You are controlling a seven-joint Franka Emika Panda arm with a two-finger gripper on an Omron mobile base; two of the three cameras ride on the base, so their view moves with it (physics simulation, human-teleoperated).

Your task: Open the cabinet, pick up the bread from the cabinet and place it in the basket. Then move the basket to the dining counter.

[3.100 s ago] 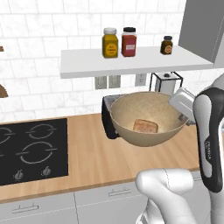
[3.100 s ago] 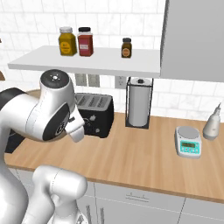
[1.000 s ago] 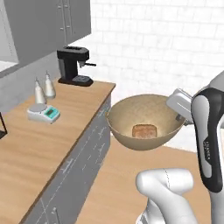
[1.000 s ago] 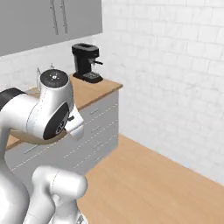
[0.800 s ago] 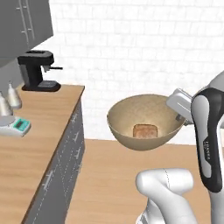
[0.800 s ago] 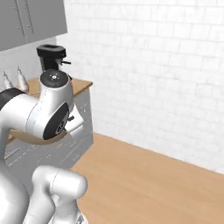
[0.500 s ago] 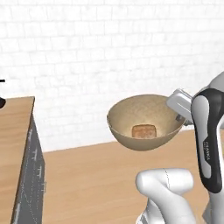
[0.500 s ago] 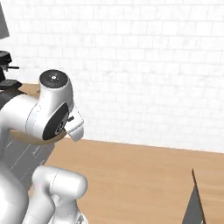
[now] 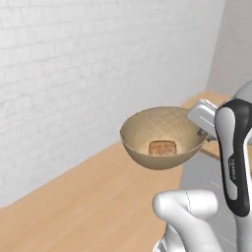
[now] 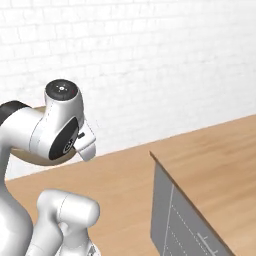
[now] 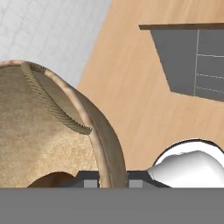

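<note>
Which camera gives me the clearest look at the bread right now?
The left base view: the bread lies in the bottom of the basket, tan cut face up, unobstructed. The hand view catches only a dark brown edge of it behind the basket rim. In the right base view the arm blocks it.

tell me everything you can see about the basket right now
The basket is a round, tan, bowl-shaped thing with a speckled woven look, a smooth rim band and a twisted rope loop handle at the rim. It sits roughly level in the air above the wood floor, carried by the tool, which is shut on its rim at the side nearest the arm. The bread rests flat on its bottom, lighter face up.
</note>
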